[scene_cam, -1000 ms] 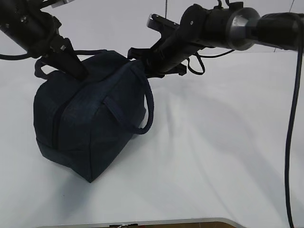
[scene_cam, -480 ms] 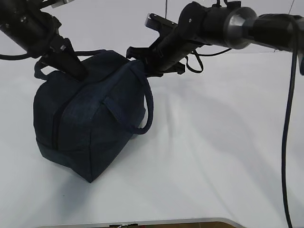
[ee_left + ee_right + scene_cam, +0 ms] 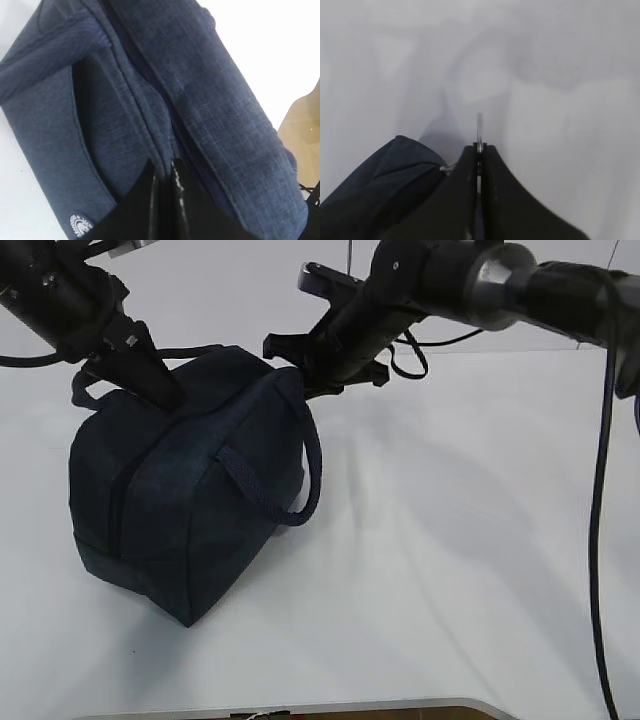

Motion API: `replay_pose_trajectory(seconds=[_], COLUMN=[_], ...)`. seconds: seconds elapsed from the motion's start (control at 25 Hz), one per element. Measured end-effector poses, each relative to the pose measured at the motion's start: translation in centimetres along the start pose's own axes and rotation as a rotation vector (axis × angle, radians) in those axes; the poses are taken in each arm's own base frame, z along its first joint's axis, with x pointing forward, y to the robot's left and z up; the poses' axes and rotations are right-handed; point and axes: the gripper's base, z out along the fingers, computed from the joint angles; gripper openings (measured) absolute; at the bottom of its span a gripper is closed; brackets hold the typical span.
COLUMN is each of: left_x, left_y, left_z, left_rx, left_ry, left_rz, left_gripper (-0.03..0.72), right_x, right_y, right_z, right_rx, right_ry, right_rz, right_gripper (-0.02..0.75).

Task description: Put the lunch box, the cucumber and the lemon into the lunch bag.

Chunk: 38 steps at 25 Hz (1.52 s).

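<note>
On white table, navy lunch bag (image 3: 180, 500) (seemingly zipped)

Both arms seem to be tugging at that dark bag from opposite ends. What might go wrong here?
1. The right tool pinches only a thin silver ring at the lunch bag's end; it might slip out.
2. The left tool is clamped on a fold of fabric along the top seam; a hard pull might drag or tip the bag across the table, since nothing else holds it down.
</note>
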Motion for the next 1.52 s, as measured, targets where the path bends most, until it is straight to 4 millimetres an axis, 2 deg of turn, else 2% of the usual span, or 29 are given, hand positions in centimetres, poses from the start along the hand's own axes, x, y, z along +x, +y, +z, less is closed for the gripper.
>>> replay_pose_trajectory(seconds=[0.16,0.32,0.44,0.52,0.64,0.76,0.96,1.12,1.32,1.44,1.52], left_x=[0.0,0.0,0.0,0.0,0.0,-0.6,-2.0,-1.9,-1.6,-1.3,-1.0], left_y=[0.0,0.0,0.0,0.0,0.2,0.3,0.6,0.3,-1.4,-2.8,-3.9], left_z=[0.0,0.0,0.0,0.0,-0.2,-1.2,-3.8,-5.6,-8.6,-10.6,-12.0], left_rx=[0.002,0.002,0.003,0.001,-0.027,-0.09,-0.24,-0.337,-0.404,-0.439,-0.461], left_ry=[-0.001,-0.001,-0.002,-0.001,0.012,0.016,-0.009,-0.018,-0.069,-0.106,-0.137], left_rz=[-0.001,-0.012,-0.04,-0.058,-0.093,-0.11,-0.171,-0.223,-0.247,-0.233,-0.223], left_gripper=[-0.015,0.005,0.086,0.172,0.319,0.367,0.383,0.381,0.379,0.379,0.379], right_x=[-1.7,-3.2,-4.5,-5.2,-5.7,-6.3,-6.7,-6.7,-6.3,-5.2,-4.1], right_y=[0.9,1.5,2.1,2.4,2.6,2.8,3.3,4.1,4.9,4.7,4.4], right_z=[-2.1,-4.4,-6.8,-8.4,-10.9,-13.0,-14.6,-16.0,-18.3,-19.0,-20.1], right_rx=[0.023,0.067,0.106,0.145,0.217,0.256,0.26,0.22,0.177,0.198,0.23], right_ry=[-0.019,-0.047,-0.087,-0.105,-0.098,-0.133,-0.172,-0.192,-0.183,-0.116,-0.078], right_rz=[-0.071,-0.141,-0.193,-0.225,-0.26,-0.276,-0.283,-0.277,-0.275,-0.279,-0.282], right_gripper=[0.071,0.258,0.386,0.425,0.44,0.442,0.442,0.442,0.441,0.441,0.441])
